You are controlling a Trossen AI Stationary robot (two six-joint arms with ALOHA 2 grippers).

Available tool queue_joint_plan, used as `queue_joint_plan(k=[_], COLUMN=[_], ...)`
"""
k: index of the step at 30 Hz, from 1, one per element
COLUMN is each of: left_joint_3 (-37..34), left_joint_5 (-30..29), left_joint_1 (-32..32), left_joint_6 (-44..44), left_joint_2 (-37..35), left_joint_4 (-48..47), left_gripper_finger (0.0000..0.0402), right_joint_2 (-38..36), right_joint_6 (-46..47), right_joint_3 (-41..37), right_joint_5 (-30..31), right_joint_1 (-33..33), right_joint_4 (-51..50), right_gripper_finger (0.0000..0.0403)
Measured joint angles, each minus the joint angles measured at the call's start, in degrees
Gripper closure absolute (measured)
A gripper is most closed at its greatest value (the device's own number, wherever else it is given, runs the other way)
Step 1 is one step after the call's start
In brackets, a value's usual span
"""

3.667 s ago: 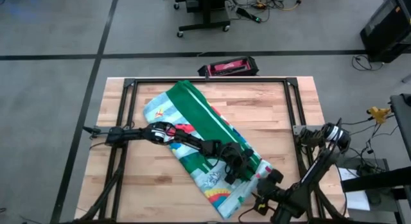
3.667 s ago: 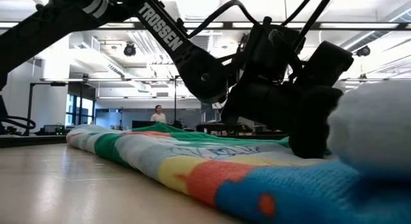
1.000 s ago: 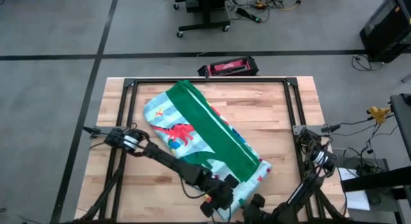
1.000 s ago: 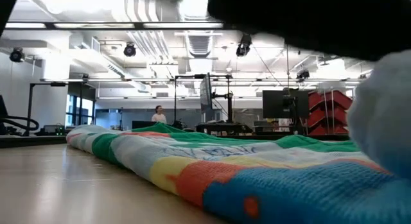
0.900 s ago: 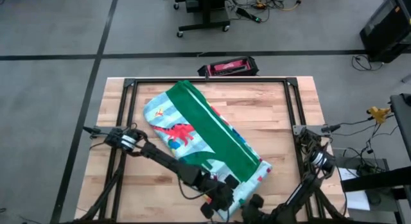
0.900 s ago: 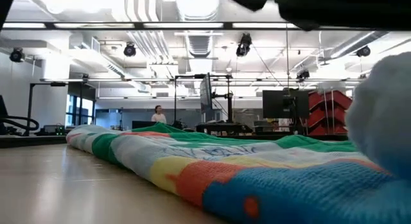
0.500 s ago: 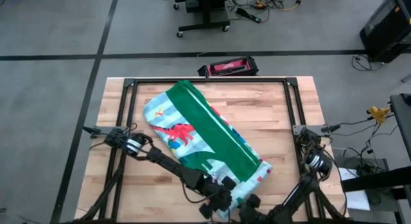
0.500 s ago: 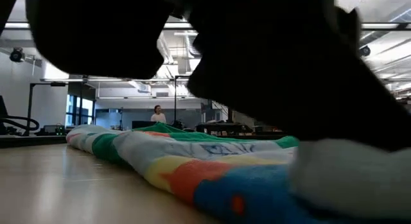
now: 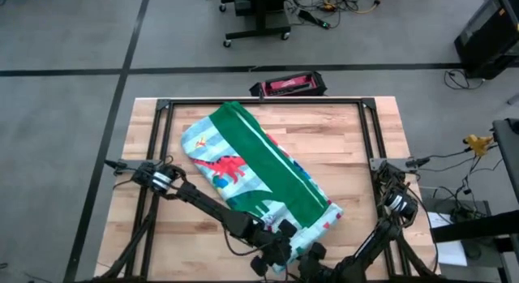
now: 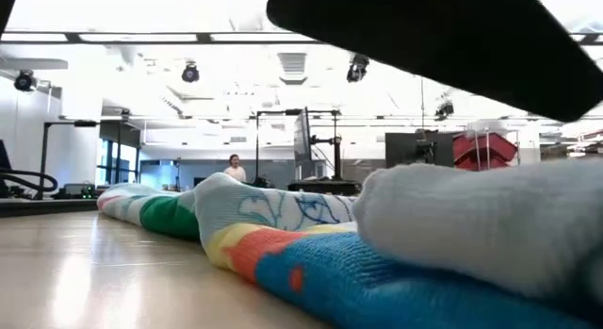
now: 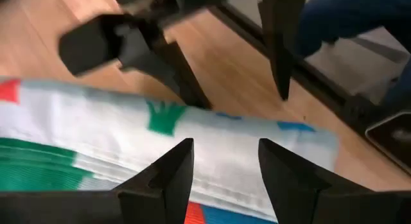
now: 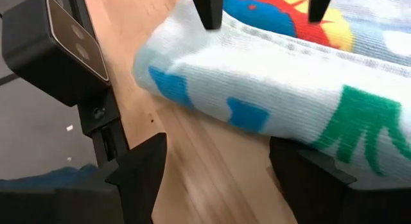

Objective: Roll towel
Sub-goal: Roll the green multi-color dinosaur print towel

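Note:
The towel (image 9: 251, 169) lies folded in a long band, slanting from the table's far left to its near right, with the green border on top. Its near end (image 10: 471, 216) is turned up into a thick soft fold. My left gripper (image 11: 225, 147) stands open over that fold, slanting down, with white cloth (image 11: 96, 128) showing between its fingers. My right gripper (image 12: 218, 144) is open at the fold's near side, close to the table's near edge. In the high view the two grippers sit side by side, the left gripper (image 9: 277, 252) beside the right gripper (image 9: 312, 264). My left gripper has its two fingers (image 11: 170, 169) over the top of the towel's near-end fold, slanting down from the far left. Whether they touch the cloth I cannot tell. My right gripper comes at the fold from the near side, low and slanting. One finger (image 12: 308, 169) lies against the fold's lower edge (image 12: 302, 137), with the cloth over it. The other finger (image 12: 138, 176) stands free over bare wood.
Black frame rails (image 9: 263, 100) run along the table's far and side edges, and a black block on the frame (image 12: 64, 44) stands just beside the fold. A red and black case (image 9: 288, 84) lies beyond the far edge. A person (image 10: 232, 167) stands far off in the room.
The towel's near end was already turned up into a thick, round fold. The cloth just behind it has humped up off the table. The far part of the towel has stayed where it was.

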Motion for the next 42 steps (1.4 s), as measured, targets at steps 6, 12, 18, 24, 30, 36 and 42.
queue_joint_plan(k=[6,12,18,24,30,36,42], left_joint_3=[-0.1,-0.1,0.0,0.0,0.0,0.0,0.0], left_joint_5=[-1.9,-1.6,-2.3,-2.1,-3.1,-3.1,-3.1], left_joint_1=[0.3,-1.3,-2.6,-4.3,-4.5,-4.6,-4.5], left_joint_6=[0.4,0.7,1.1,1.3,0.6,0.4,0.4], left_joint_2=[0.3,-1.7,-2.7,-2.9,-2.9,-2.9,-2.9], left_joint_4=[-6.2,-6.5,-7.4,-7.4,-8.1,-8.1,-6.9], left_gripper_finger=[0.0242,0.0242,0.0242,0.0242,0.0243,0.0244,0.0244], right_joint_2=[-0.1,-0.2,-0.2,-0.2,-0.1,3.6,10.0], right_joint_6=[1.1,-0.2,1.7,0.6,2.3,2.3,7.3], right_joint_3=[2.2,6.9,9.5,12.9,14.6,21.1,30.6], right_joint_5=[-2.7,-5.7,-9.2,-9.9,-11.5,-13.7,-15.2], right_joint_1=[1.0,0.5,-0.8,-1.0,-1.6,-2.1,-2.2], right_joint_4=[-4.9,-13.9,-14.7,-15.0,-13.5,-17.8,-30.4], right_gripper_finger=[0.0158,0.0173,0.0186,0.0201,0.0216,0.0234,0.0254])
